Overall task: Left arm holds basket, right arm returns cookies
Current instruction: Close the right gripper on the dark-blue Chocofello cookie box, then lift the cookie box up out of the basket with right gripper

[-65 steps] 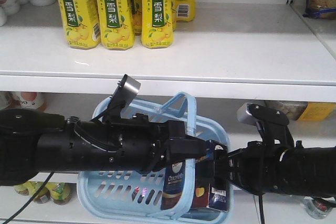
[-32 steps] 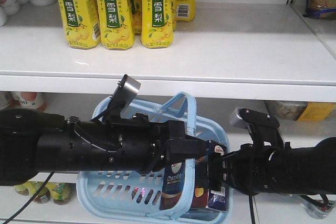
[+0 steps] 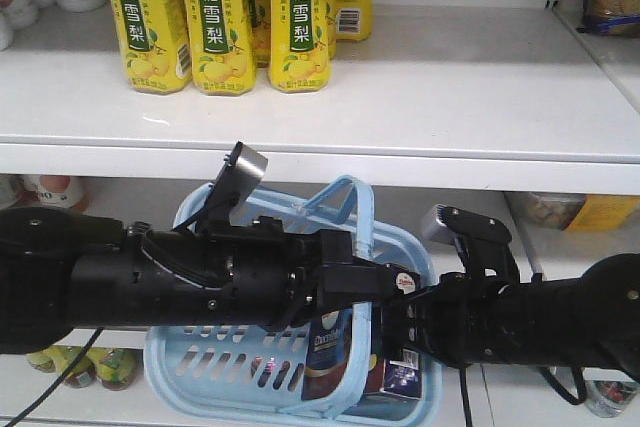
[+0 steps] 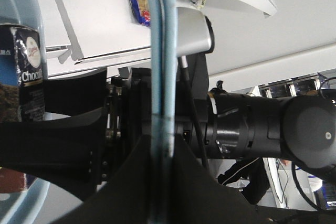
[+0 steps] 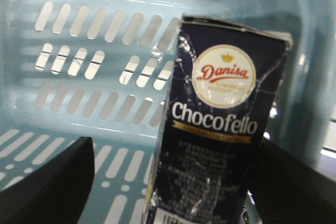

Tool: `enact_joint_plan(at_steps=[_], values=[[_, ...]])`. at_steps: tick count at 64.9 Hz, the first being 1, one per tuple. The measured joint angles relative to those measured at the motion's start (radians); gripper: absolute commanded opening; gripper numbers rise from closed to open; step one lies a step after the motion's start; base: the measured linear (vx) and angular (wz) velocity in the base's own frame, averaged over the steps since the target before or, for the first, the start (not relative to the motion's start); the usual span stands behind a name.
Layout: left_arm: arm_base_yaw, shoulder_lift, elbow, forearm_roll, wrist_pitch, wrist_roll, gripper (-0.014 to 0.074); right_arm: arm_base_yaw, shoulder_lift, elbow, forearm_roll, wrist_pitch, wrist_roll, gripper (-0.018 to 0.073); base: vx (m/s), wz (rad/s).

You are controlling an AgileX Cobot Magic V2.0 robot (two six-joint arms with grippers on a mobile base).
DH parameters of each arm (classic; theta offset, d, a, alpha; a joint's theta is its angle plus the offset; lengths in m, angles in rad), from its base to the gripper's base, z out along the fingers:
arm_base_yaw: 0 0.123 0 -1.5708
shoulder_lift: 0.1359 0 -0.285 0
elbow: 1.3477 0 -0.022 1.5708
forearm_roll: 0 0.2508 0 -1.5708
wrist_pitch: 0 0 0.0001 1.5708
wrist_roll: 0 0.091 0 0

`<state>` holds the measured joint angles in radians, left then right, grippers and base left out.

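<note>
The left tool [image 4: 157, 145] grips the basket [image 3: 200, 377] handle while the open right tool [image 5: 173, 182] straddles the Chocofello cookie box [image 5: 220, 145], not yet lifted out.

My left arm [image 3: 180, 287] hiding much of the basket [image 3: 200, 367], cookie box [image 5: 220, 129] cut off at the bottom edge, its small print too blurred to read, right fingertips out of my sight.

One basket [image 3: 200, 367], perhaps four bottles [image 3: 215, 17]
</note>
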<state>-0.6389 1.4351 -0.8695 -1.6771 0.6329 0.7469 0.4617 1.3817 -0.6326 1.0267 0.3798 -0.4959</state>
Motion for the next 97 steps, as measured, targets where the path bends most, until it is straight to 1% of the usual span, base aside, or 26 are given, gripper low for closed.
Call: enact_joint_plan(at_steps=[5, 11, 19, 33, 49, 63, 70, 83, 90, 97], values=[[0.000, 0.000, 0.000, 0.000, 0.000, 0.000, -0.0006, 0.000, 0.024, -0.013, 0.047, -0.001, -0.057, 0.0546, 0.00, 0.00], [0.000, 0.000, 0.000, 0.000, 0.000, 0.000, -0.0006, 0.000, 0.062, -0.040, 0.076, 0.006, -0.088, 0.0546, 0.00, 0.00], [0.000, 0.000, 0.000, 0.000, -0.001, 0.000, -0.0006, 0.000, 0.116, -0.076, 0.080, 0.020, -0.100, 0.0533, 0.00, 0.00], [0.000, 0.000, 0.000, 0.001, -0.002, 0.000, -0.0006, 0.000, 0.194, -0.111, 0.072, 0.020, -0.107, 0.0472, 0.00, 0.00], [0.000, 0.000, 0.004, 0.004, -0.003, 0.000, -0.0006, 0.003, 0.227, -0.113, 0.060, 0.021, -0.124, 0.0377, 0.00, 0.00], [0.000, 0.000, 0.005, 0.003, -0.006, 0.000, -0.0006, 0.003, 0.230, -0.113, 0.054, 0.021, -0.140, 0.0230, 0.00, 0.00], [0.000, 0.000, 0.005, 0.004, -0.007, 0.000, -0.0006, 0.003, 0.230, -0.113, 0.058, 0.021, -0.140, 0.0185, 0.00, 0.00], [0.000, 0.000, 0.005, 0.001, -0.006, 0.000, -0.0006, 0.003, 0.205, -0.112, 0.057, 0.019, -0.137, 0.0175, 0.00, 0.00], [0.000, 0.000, 0.005, -0.002, -0.003, 0.000, -0.0006, 0.003, 0.165, -0.112, 0.048, 0.015, -0.109, 0.0176, 0.00, 0.00], [0.000, 0.000, 0.005, -0.002, -0.002, 0.000, -0.0006, -0.004, 0.113, -0.112, 0.019, 0.018, -0.074, 0.0176, 0.00, 0.00]])
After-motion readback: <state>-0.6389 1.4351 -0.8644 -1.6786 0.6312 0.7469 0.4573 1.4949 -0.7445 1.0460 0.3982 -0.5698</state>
